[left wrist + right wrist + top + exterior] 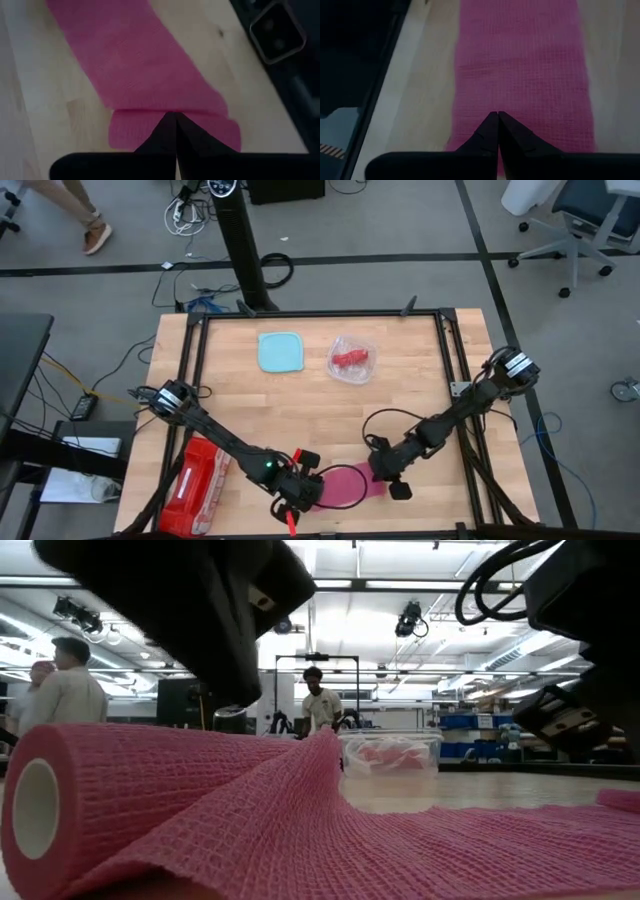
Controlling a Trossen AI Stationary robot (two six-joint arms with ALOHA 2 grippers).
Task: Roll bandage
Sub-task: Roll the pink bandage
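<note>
The pink bandage (340,485) lies near the table's front edge, partly rolled. Its roll (45,810) lies on its side at the left end, and the loose strip (450,830) runs flat toward the right, with one far part humped up (325,740). My left gripper (297,492) is shut over the roll (130,132). My right gripper (384,472) is shut over the strip (520,65) near its right end. My left gripper holds its shut fingertips (167,125) just above the roll, at the line where the strip leaves it (150,111), coming from above. The roll lies on the table. My right gripper rests its shut fingertips (490,127) on the flat strip near its right end, slanting down from above. The strip lies on the table under the fingers and runs on ahead of them.
A red plastic case (195,485) lies at the front left. A light blue lid (280,351) and a clear tub with a small red lump (352,360) sit at the far middle. A black frame (455,380) edges the table. People stand in the room behind (65,690).
</note>
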